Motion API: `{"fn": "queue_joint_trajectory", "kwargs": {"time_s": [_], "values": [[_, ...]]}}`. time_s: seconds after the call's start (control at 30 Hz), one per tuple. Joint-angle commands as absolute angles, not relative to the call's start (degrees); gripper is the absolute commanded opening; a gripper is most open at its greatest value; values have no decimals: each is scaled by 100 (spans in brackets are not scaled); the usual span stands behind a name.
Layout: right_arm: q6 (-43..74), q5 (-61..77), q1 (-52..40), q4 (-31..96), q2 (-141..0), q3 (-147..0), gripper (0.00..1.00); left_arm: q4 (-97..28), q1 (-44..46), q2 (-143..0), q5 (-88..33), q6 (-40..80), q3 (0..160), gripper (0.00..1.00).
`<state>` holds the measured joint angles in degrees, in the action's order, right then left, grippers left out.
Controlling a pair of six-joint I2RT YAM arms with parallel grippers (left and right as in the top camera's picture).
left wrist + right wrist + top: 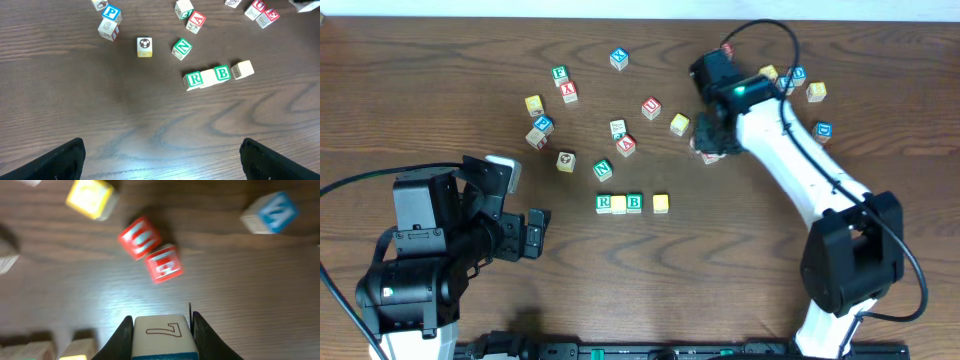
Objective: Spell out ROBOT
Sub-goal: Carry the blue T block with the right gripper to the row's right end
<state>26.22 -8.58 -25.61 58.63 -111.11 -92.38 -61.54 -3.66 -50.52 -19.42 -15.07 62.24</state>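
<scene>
The right claw (162,340) is pinching a blue-edged cube (162,327), likely the T, with two red-lettered cubes (162,265) just ahead, so the step in hand looks like carrying the last letter. R (604,203), a yellow cube (619,204), B (634,203) and a second yellow cube (661,203) lie in a row. The next move calls for setting it just right of that end cube, where the tabletop (740,260) is bare; the left claw (535,236) rests spread, well left.

Bright light, table (150,150) glare, blurred right-wrist view
</scene>
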Motion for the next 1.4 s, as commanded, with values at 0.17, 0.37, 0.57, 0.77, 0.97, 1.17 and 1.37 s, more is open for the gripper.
{"fn": "queue_joint_trajectory", "kwargs": {"time_s": [0.17,0.37,0.57,0.77,0.97,1.17,1.37], "values": [[3026,-943,-3105,5424,-10991,-8451,1,-6169,-395,-5048,-2010,-1562,6270,97],[3227,-950,-3389,5089,-10991,-7981,1,-6167,-395,-5048,-2010,-1562,6270,97],[3428,-961,-3767,4781,-10991,-7701,1,-6169,-395,-5048,-2010,-1562,6270,97],[3531,-1041,-3868,4692,-10991,-7553,1,-6169,-395,-5048,-2010,-1562,6270,97],[3566,-1059,-3868,4646,-10991,-7426,1,-6169,-395,-5048,-2010,-1562,6270,97],[3599,-1013,-3868,4351,-10991,-7109,1,-6169,-395,-5048,-2010,-1562,6270,97],[3509,-1017,-3857,4123,-10991,-7059,1,-6167,-395,-5048,-2010,-1562,6270,97]]}}
